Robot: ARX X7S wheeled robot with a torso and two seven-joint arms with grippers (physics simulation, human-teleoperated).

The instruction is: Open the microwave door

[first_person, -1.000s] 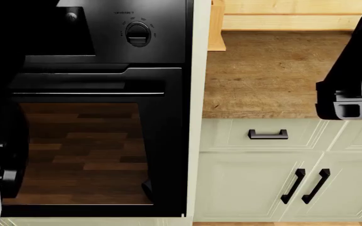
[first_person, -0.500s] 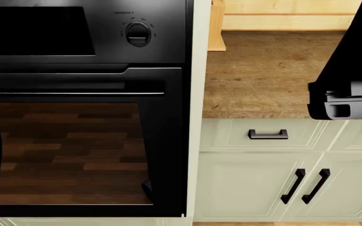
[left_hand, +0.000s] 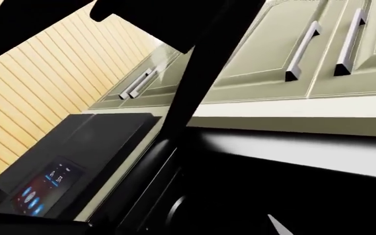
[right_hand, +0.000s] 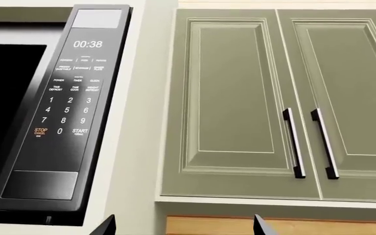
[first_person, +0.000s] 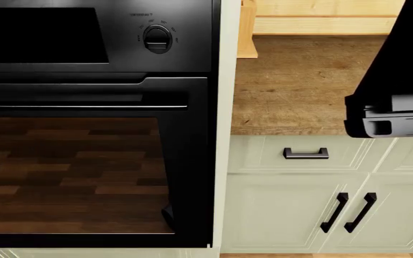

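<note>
The microwave [right_hand: 64, 112] is built in beside the green upper cabinets, seen in the right wrist view. Its keypad panel reads 00:38, and its door is open, the dark cavity showing at the frame's edge. My right gripper [right_hand: 182, 226] is open, its two dark fingertips wide apart with nothing between them, some way short of the microwave's lower corner. In the left wrist view, black shapes fill the near field and only one pale fingertip [left_hand: 277, 226] shows. The microwave is out of the head view.
A black wall oven [first_person: 92, 161] with a knob [first_person: 157, 38] fills the head view's left. A wooden counter [first_person: 300, 86] lies to its right, above pale drawers and doors. My right arm [first_person: 397, 107] hangs over the counter. Green upper cabinets [right_hand: 234, 98] have long handles [right_hand: 294, 142].
My left arm has left the head view at its left edge. The right arm has shifted a little to the left over the counter.
</note>
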